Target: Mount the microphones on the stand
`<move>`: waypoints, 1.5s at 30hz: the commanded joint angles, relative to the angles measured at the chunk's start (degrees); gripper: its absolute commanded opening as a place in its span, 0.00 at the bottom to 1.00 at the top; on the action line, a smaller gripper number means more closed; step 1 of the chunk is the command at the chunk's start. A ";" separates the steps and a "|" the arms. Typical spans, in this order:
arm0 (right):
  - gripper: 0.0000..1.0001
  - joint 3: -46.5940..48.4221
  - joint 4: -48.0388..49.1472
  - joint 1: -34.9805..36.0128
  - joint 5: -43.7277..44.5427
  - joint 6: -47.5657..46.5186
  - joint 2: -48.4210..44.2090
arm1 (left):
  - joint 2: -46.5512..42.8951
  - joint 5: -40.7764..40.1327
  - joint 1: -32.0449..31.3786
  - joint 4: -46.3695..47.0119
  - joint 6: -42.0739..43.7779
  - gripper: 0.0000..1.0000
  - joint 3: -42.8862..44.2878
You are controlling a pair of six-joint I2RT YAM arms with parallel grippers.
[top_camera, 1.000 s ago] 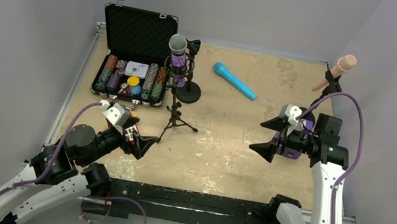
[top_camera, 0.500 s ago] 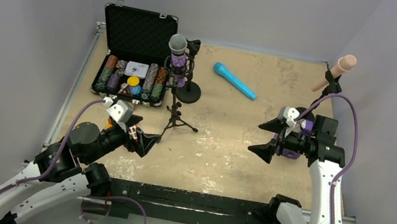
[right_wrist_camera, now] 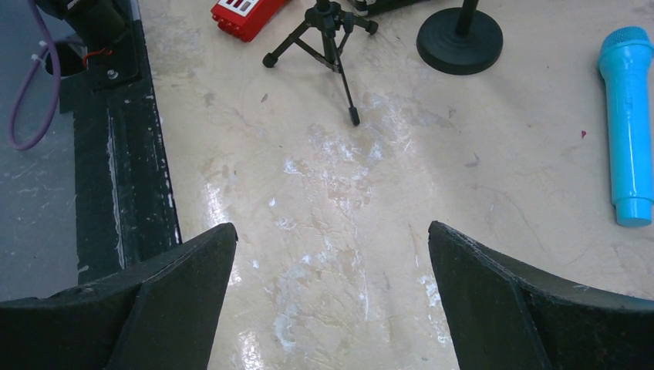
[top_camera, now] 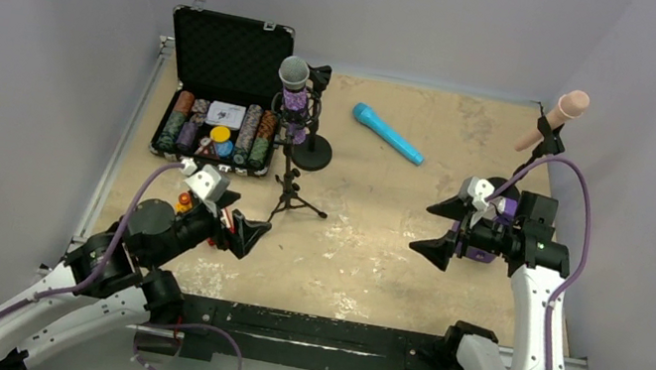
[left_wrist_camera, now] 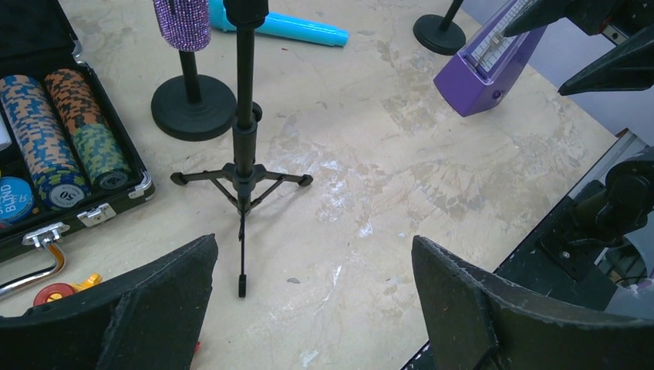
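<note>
Right now I am holding my left gripper [top_camera: 247, 237] wide open with nothing in it, and it is hanging high over the table [top_camera: 373, 253] near the front. My right gripper [top_camera: 423, 227] is gaping open too, holding nothing, over on the right side. The blue microphone [top_camera: 388, 134] is lying flat on the table toward the back, well apart from both grippers. The purple microphone [top_camera: 294, 87] is standing up in the round-foot stand [top_camera: 311, 152]. The pink microphone [top_camera: 554, 117] is sitting tilted on the corner stand [top_camera: 550, 139] at the far right. A thin tripod stand [left_wrist_camera: 244, 154] is standing between my left gripper and the round-foot stand. The open chip case [top_camera: 218, 96] is sitting to its left, and a purple metronome [left_wrist_camera: 493, 65] is standing close to my right gripper.
</note>
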 commanded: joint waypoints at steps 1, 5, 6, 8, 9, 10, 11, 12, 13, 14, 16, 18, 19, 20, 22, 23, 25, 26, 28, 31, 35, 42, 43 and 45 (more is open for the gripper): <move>0.99 -0.31 1.06 0.31 -1.18 -0.97 -0.96 | 0.87 -0.09 0.12 2.92 -0.37 0.99 -0.54; 0.99 -0.40 1.07 0.35 -1.18 -1.05 -0.90 | 1.18 -0.01 0.12 3.01 -0.20 0.99 -0.68; 0.99 -0.38 1.06 0.36 -1.18 -1.06 -0.90 | 1.22 0.00 0.12 3.11 -0.19 0.99 -0.70; 0.99 -0.42 1.06 0.32 -1.18 -1.06 -0.82 | 1.20 0.00 0.07 3.10 -0.19 0.99 -0.79; 0.99 -0.48 1.07 0.34 -1.18 -1.06 -0.81 | 1.23 0.00 0.11 3.12 -0.19 0.99 -0.87; 0.99 -0.49 1.04 0.31 -1.14 -1.04 -0.81 | 1.21 0.00 0.12 3.10 -0.13 0.99 -0.90; 0.99 -0.49 1.01 0.38 -1.18 -1.06 -0.81 | 1.24 0.00 0.12 3.14 -0.11 0.99 -0.85; 0.99 -0.49 1.01 0.32 -1.25 -1.09 -0.78 | 1.23 0.00 0.12 3.18 -0.15 0.99 -0.97; 0.99 -0.49 1.06 0.31 -1.24 -1.14 -0.74 | 1.21 0.07 0.12 3.25 -0.19 0.99 -1.01; 0.99 -0.50 1.03 0.33 -1.22 -1.15 -0.73 | 1.21 0.06 0.12 3.27 -0.17 0.99 -1.07; 0.99 -0.44 1.04 0.31 -1.24 -1.15 -0.65 | 1.34 0.08 0.12 3.28 -0.11 0.99 -1.10; 0.99 -0.47 0.96 0.33 -1.26 -1.23 -0.55 | 1.36 0.09 0.12 3.36 -0.10 1.00 -1.07; 0.99 -0.48 0.96 0.38 -1.25 -1.24 -0.50 | 1.37 0.09 0.12 3.36 -0.03 0.99 -1.01; 0.99 -0.46 0.98 0.32 -1.24 -1.19 -0.46 | 1.41 0.09 0.12 3.39 -0.02 0.99 -1.07; 0.99 -0.44 1.03 0.31 -1.25 -1.30 -0.50 | 1.37 0.13 0.12 3.45 -0.02 0.99 -1.05; 0.99 -0.49 0.91 0.32 -1.26 -1.32 -0.47 | 1.38 0.17 0.12 3.47 -0.02 0.99 -1.07; 0.99 -0.51 0.89 0.32 -1.26 -1.32 -0.46 | 1.37 0.17 0.07 3.45 -0.02 0.99 -1.16; 0.99 -0.47 0.87 0.32 -1.27 -1.33 -0.46 | 1.37 0.17 0.11 3.45 -0.02 0.99 -1.16; 0.99 -0.45 0.89 0.33 -1.27 -1.31 -0.39 | 1.37 0.17 0.07 3.39 -0.02 0.99 -1.23; 0.99 -0.49 0.90 0.31 -1.26 -1.32 -0.37 | 1.31 0.17 0.12 3.37 -0.01 0.99 -1.25; 0.99 -0.46 0.82 0.31 -1.27 -1.41 -0.21 | 1.31 0.17 0.11 3.50 0.07 0.99 -1.24; 0.99 -0.42 0.51 0.31 -1.26 -1.67 0.07 | 1.44 0.26 0.12 3.65 0.07 0.99 -1.32; 0.99 -0.36 0.49 0.31 -1.27 -1.68 0.07 | 1.45 0.22 0.12 3.71 0.07 0.99 -1.34; 0.99 -0.42 0.45 0.31 -1.30 -1.75 0.11 | 1.46 0.26 0.12 3.72 0.07 0.99 -1.42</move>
